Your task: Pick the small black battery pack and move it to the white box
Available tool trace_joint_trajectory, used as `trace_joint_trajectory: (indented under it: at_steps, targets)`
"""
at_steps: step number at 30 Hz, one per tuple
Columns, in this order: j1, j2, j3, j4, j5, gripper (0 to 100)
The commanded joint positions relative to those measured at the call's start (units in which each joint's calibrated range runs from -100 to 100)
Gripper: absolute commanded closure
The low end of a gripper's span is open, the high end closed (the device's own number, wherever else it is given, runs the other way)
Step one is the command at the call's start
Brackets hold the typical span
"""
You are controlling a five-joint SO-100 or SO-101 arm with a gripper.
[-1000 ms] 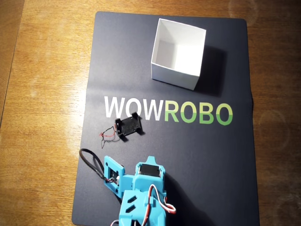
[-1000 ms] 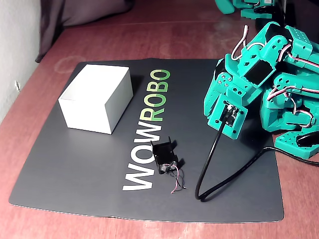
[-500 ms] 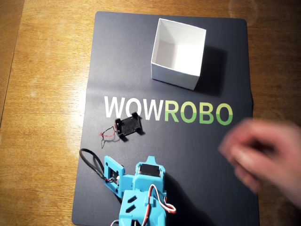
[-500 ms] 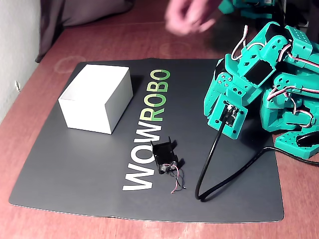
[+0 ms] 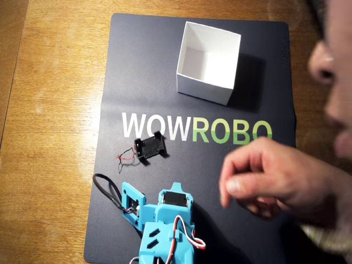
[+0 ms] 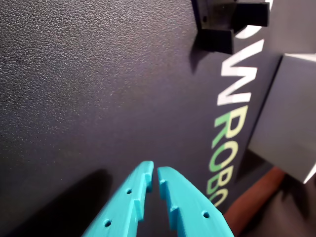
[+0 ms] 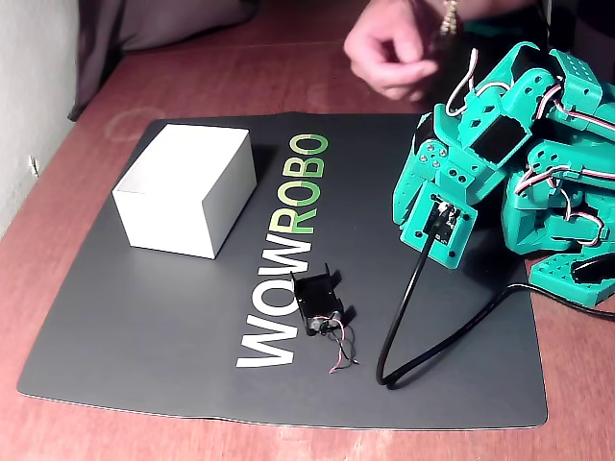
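Observation:
The small black battery pack (image 5: 150,147) lies on the dark mat just below the "WOW" lettering, its thin red and black wires trailing to the left. The fixed view shows the battery pack (image 7: 317,300) near the mat's front, and it sits at the top edge of the wrist view (image 6: 224,24). The white box (image 5: 202,91) stands open-topped at the mat's far end, also seen in the fixed view (image 7: 168,216). My teal gripper (image 6: 154,173) hovers over bare mat, shut with nothing held, well short of the pack. The folded arm (image 5: 165,220) rests at the mat's near edge.
A person's hand (image 5: 275,176) reaches over the right side of the mat, and a face (image 5: 335,82) leans in at the overhead view's right edge. The hand (image 7: 394,48) hovers beside the arm. A black cable (image 7: 413,317) loops from the arm across the mat.
The person's hand has moved further in over the mat's right side, and a face has entered the overhead view. Arm, battery pack and box have not moved.

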Motion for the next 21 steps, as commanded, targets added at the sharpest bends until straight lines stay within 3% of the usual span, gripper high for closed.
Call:
trace_joint_trajectory:
  at_steps: [1,21]
  targets:
    - [-0.22,-0.41,-0.16,0.31,-0.22,100]
    - [-0.45,-0.41,-0.16,0.31,-0.22,100]
